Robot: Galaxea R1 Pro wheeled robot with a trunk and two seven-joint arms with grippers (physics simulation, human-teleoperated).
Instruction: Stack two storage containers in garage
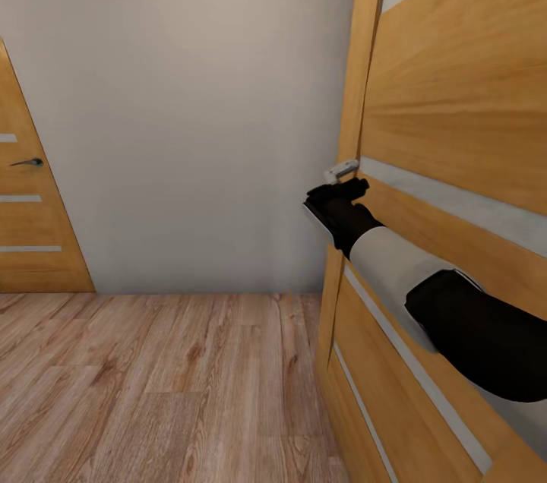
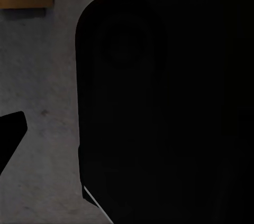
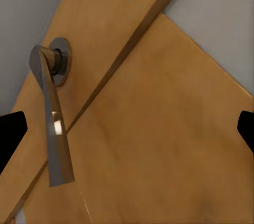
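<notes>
The head camera looks forward and slightly down, from close beside a wooden panel door (image 1: 456, 126) at the robot's right, toward a plain grey wall (image 1: 190, 103) and the light wood-plank floor (image 1: 167, 384); a second door (image 1: 30, 225) stands farther off at the left. The right wrist camera sits very near that same panel door (image 3: 159, 129), facing its lever handle (image 3: 53, 123), which the head view also catches (image 1: 342, 170). The left wrist camera faces a dark body (image 2: 169, 108) right up against the lens, with mottled grey surface (image 2: 42, 102) beside it.
</notes>
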